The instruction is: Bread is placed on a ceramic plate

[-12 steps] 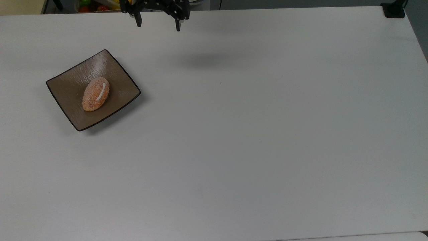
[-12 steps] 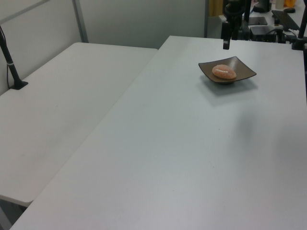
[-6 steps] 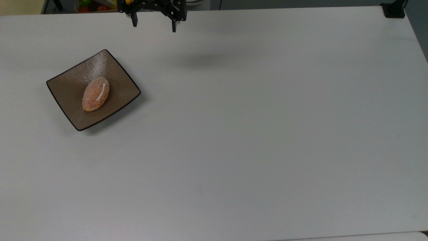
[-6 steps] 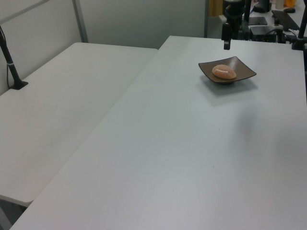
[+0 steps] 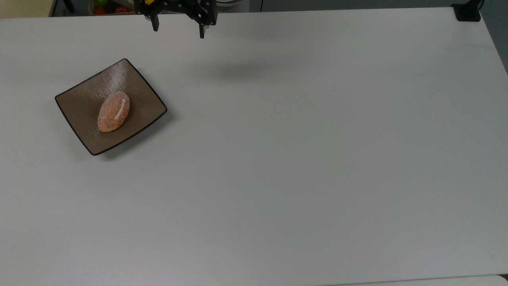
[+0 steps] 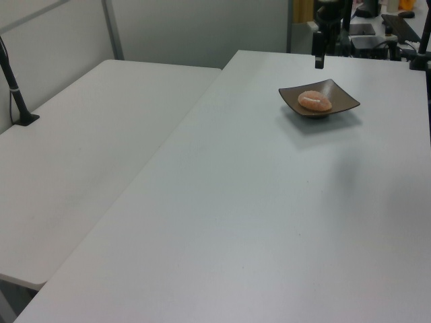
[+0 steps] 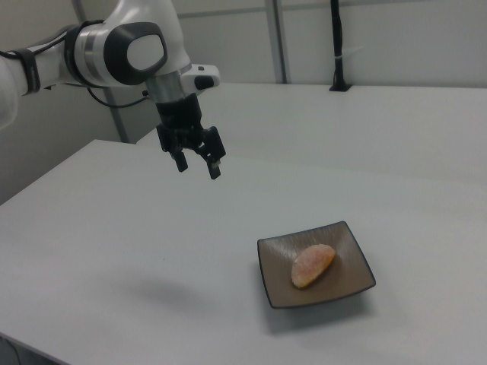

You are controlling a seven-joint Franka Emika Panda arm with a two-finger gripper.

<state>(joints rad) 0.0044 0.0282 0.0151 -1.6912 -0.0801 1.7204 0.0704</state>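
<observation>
The bread [image 5: 114, 111] lies inside the ceramic plate [image 5: 81, 104], at the top view's left, so the placing looks done. The gripper [image 5: 177, 28] hangs high above the table's far edge, well apart from the plate, fingers spread and empty, probably to leave the plate free. The white table [image 5: 301, 159] is otherwise bare; a second table [image 6: 87, 148] stands beside it.

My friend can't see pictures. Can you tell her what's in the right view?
An orange-brown bread lies on a square brown ceramic plate on a white table. Up and toward the right view's left, a white robot arm holds its black gripper open and empty in the air, well away from the plate.
</observation>
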